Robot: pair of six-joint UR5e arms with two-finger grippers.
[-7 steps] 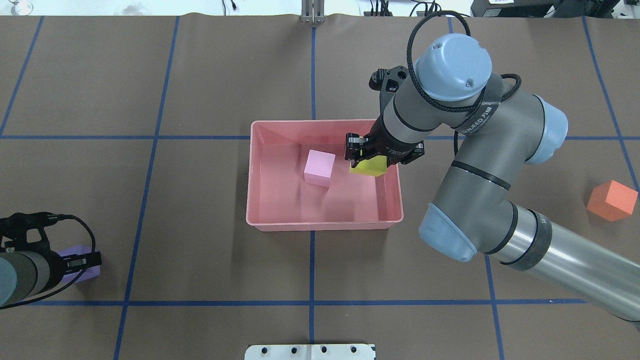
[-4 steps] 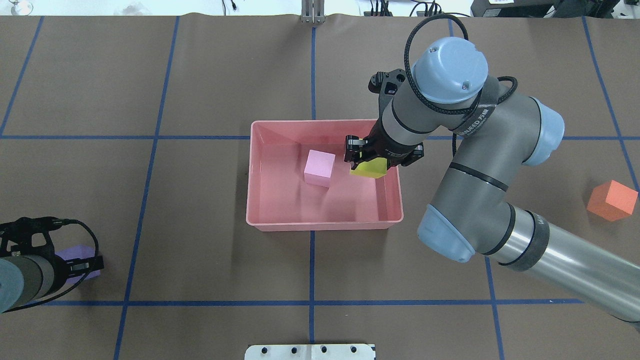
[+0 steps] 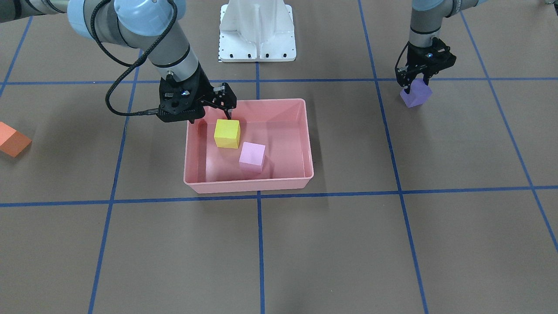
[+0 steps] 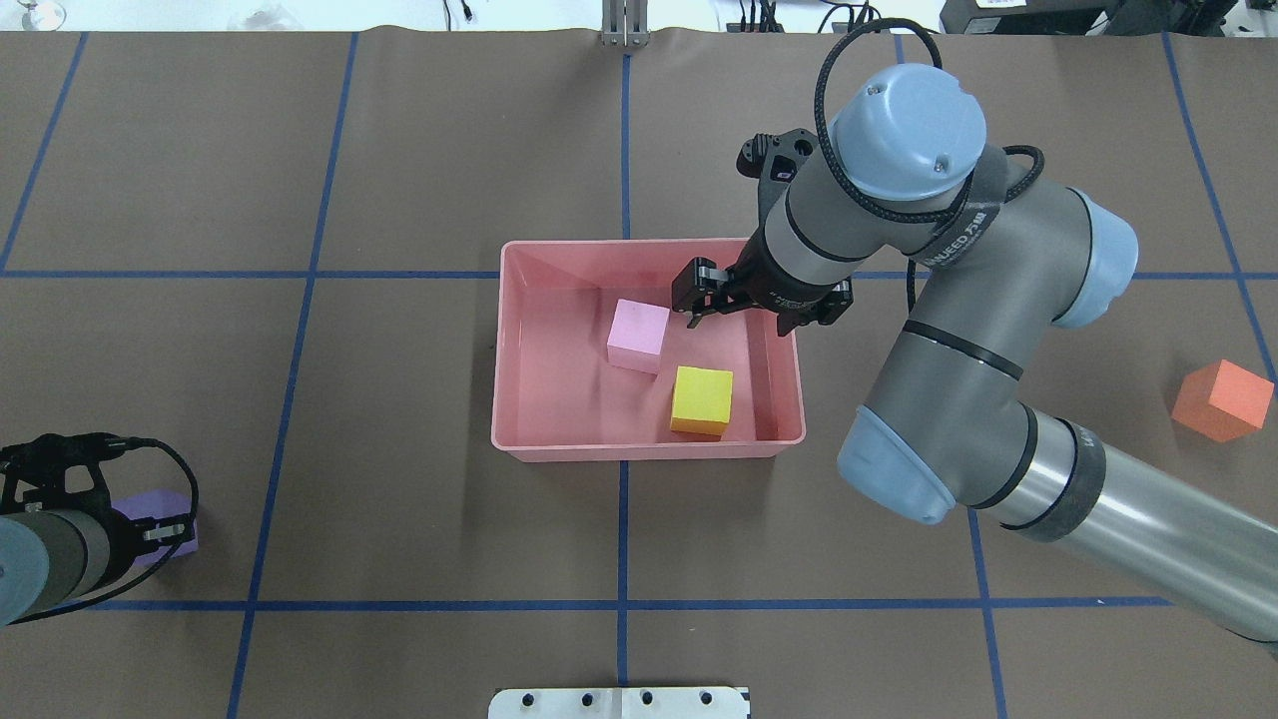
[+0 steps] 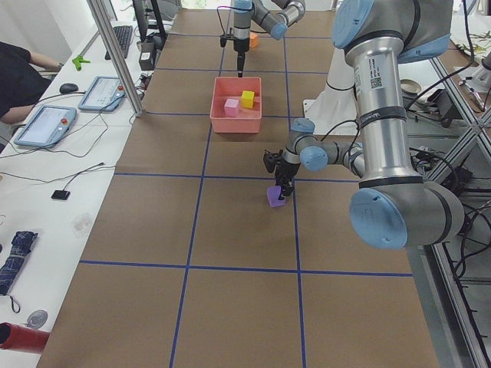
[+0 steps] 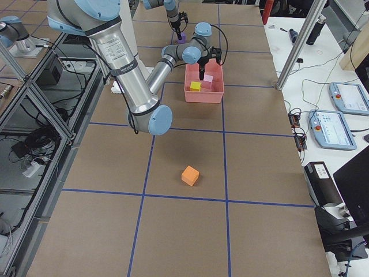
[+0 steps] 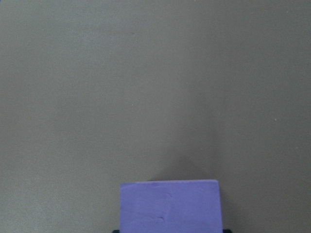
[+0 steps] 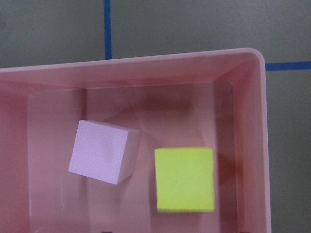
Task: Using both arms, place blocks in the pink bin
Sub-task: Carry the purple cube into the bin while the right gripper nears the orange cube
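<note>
Across the table (image 3: 392, 244) in the front-facing view, the right tool (image 3: 215, 117) hangs over the robot-side end of the pink bin (image 3: 248, 186), its jaws spread and holding nothing. The yellow block (image 3: 227, 133) lies loose on the bin floor just under it, with the light pink block (image 3: 252, 156) close by. The orange block (image 3: 13, 140) sits on the table at the view's left edge, well apart from the bin. On the robot's left, the left tool (image 3: 415, 86) is closing on the purple block (image 3: 417, 97), also well away from the bin.

From overhead, the yellow block rests in the bin's corner nearest the robot on its right, and the light pink one lies near the middle. The left tool hides most of the purple block.

The left side view shows the near arm's tool down on the purple block.

The right side view shows the orange block alone on the near stretch of table.

The left wrist camera has the purple block at bottom centre, bare table beyond.

The right wrist camera looks into the bin: both blocks are on the floor, with a narrow gap between them.
</note>
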